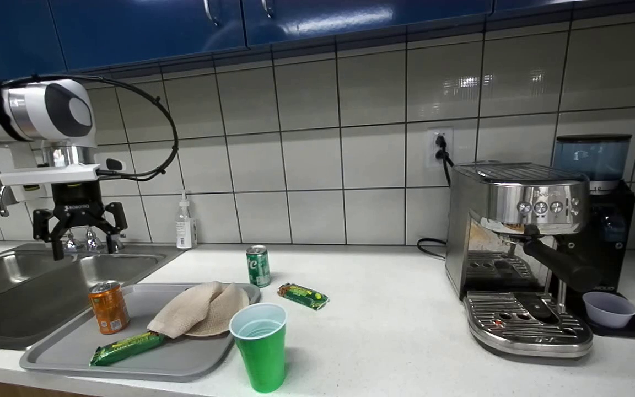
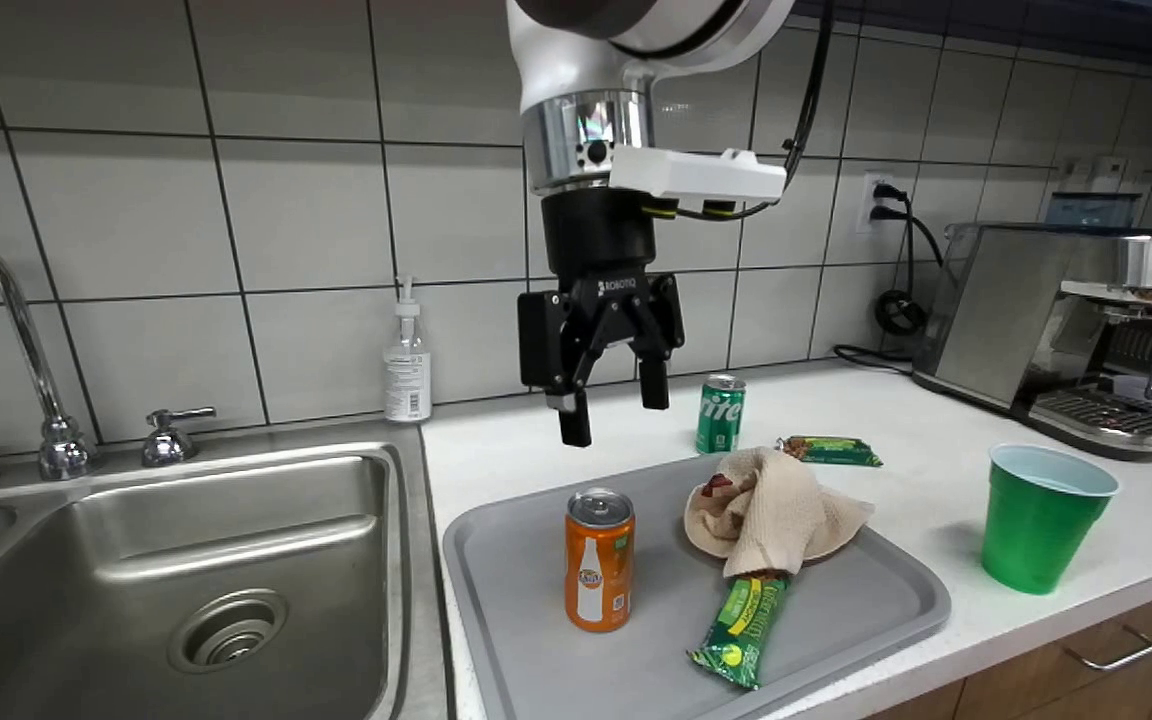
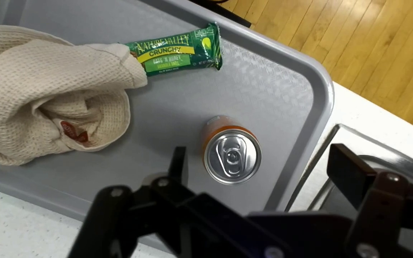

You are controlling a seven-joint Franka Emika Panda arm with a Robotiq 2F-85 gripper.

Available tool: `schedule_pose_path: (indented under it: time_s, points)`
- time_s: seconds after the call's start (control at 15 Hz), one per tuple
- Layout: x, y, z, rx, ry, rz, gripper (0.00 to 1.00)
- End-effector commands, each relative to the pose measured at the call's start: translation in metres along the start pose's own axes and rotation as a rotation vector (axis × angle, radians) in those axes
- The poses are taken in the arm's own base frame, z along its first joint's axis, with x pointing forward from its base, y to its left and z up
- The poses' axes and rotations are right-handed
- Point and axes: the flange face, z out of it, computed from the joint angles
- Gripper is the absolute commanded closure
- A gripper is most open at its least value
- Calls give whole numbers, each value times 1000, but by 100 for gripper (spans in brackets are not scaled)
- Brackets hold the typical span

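Gripper point(image 2: 616, 412): pointing down, your two fingers spread wide apart and holding nothing; in an exterior view they hang at twelve o'clock from the orange can point(image 2: 599, 570), well above it.
Orange can: the thing nearest your fingertips, upright on the gray tray point(image 3: 267, 93); in the wrist view you see it between the two fingertips, on the tray's four o'clock side.
Gray tray: flat on the white counter point(image 1: 372, 320), just beside the metal sink point(image 2: 236, 510), which you find at three o'clock from the orange can in the wrist view.
Beige cloth point(image 3: 48, 75): crumpled on the tray, between nine and ten o'clock from your can in the wrist view.
Granola bar point(image 3: 177, 52): at eleven o'clock from the can there, one end meeting the cloth's edge.
Green can point(image 1: 258, 267): upright on the counter, at the tray's two o'clock in an exterior view.
Second bar point(image 1: 303, 296): lying at four o'clock from the green can in that view.
Green cup point(image 1: 262, 353): upright off the tray, at four o'clock from the cloth.
Espresso machine point(image 1: 494, 259): well apart, at the green can's three o'clock.
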Motion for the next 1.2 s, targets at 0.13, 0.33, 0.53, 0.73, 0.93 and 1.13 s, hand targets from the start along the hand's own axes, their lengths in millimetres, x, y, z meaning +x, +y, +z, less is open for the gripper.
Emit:
schedule_pose_path:
  time_s: [0.13, 0.33, 0.53, 0.73, 0.93, 1.13]
  points:
    - [11, -13, 8, -29, -34, -1, 0]
    - [13, -15, 15, -54, -45, -1, 0]
    - [14, -15, 22, -69, -59, 2, 0]
    - [14, -13, 30, -79, -77, 6, 0]
    - [13, -12, 40, -83, -101, 12, 0]
    - [12, -13, 50, -83, -124, 13, 0]
